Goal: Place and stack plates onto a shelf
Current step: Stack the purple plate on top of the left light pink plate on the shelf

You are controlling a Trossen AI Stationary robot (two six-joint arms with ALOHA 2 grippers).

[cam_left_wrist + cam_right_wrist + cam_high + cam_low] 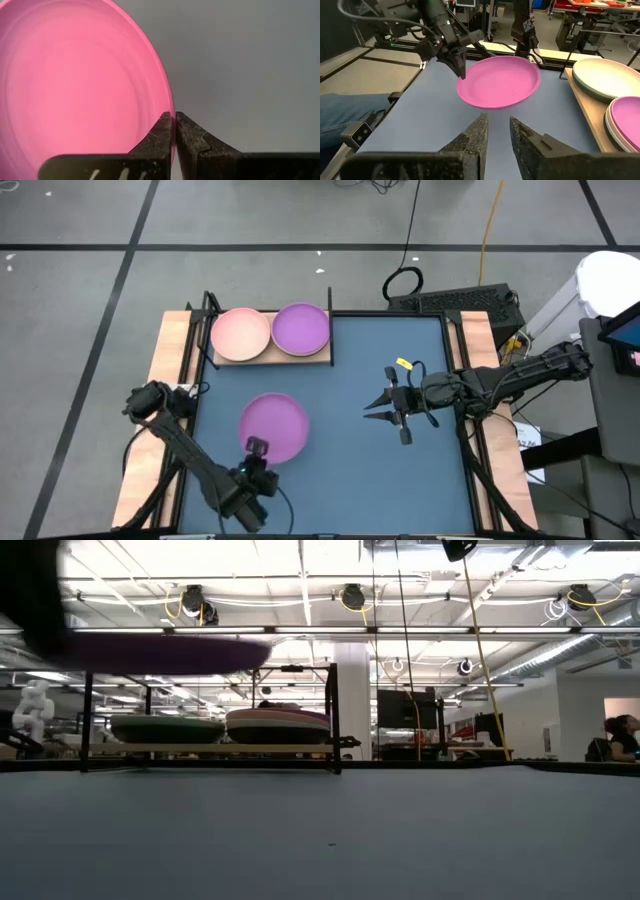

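**Purple plate pinched at its rim, two stacks on the shelf**

Grey floor crossed by dark lines surrounds my desk (172, 345), whose blue-grey mat (400, 480) fills most of its top. Beyond the desk's far edge the low view shows a big workshop with ceiling lights, hanging cables and a person seated far off at the right.

My left gripper (257, 446) is near the front edge of the mat, fingers closed tight on the rim of a purple plate (273, 426). From the left wrist camera the fingertips (165, 131) meet with only the thin rim between them. That plate hangs clear above the mat, tilted; the low view shows it as a dark purple disc high at the left.

At the back left of the desk stands the shelf (300, 358), a pale wooden board with thin black posts. It carries two stacks side by side: one topped by a pink plate (240, 335), the other by a second purple plate (301, 328). In the low view each stack reads as several plates, though I cannot count them.

My right gripper (377, 406) waits over the mat's right half, fingers slightly parted, holding nothing.

I can read no writing or labels anywhere.
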